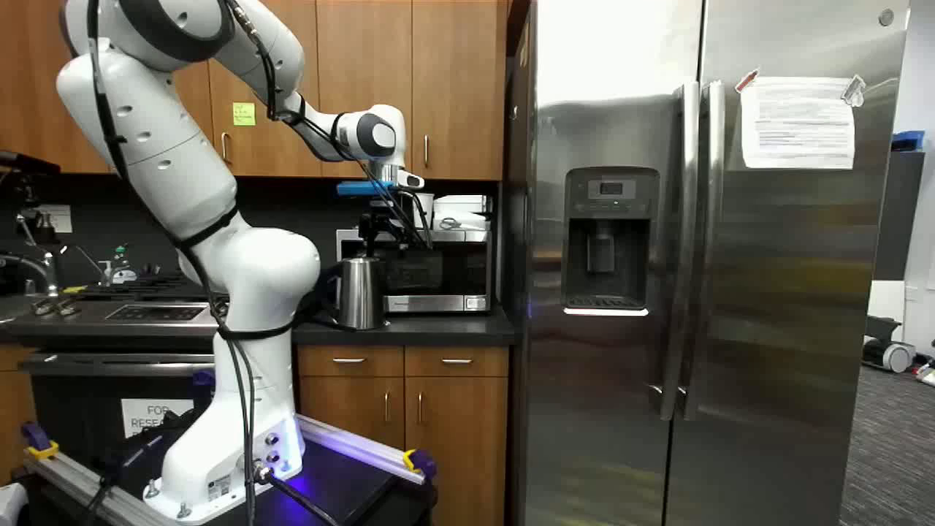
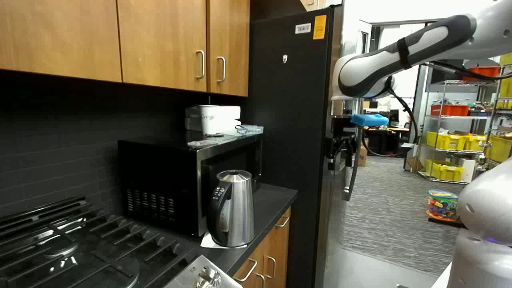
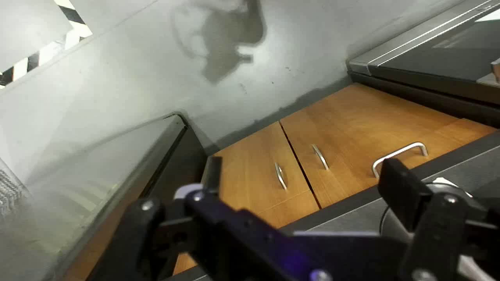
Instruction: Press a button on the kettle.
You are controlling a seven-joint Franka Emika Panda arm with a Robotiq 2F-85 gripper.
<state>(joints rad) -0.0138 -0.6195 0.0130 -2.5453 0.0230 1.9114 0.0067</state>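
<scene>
The kettle, a shiny steel jug with a dark handle, stands upright on the counter in both exterior views (image 1: 360,294) (image 2: 241,212). Small buttons (image 2: 219,193) show at the top of its handle in an exterior view. My gripper (image 1: 385,237) looks to be above the kettle there, but in an exterior view (image 2: 342,154) it hangs well apart, out in front of the counter and higher than the kettle. In the wrist view the fingers (image 3: 304,173) are spread wide with nothing between them. Part of the kettle (image 3: 394,224) shows behind the right-hand finger, mostly hidden.
The microwave (image 2: 160,180) stands right behind the kettle, with a white cup (image 2: 209,120) and boxes on top. The fridge (image 2: 288,120) borders the counter (image 1: 445,332). The stove (image 2: 60,244) lies on the kettle's other side. Upper cabinets (image 1: 365,88) hang above.
</scene>
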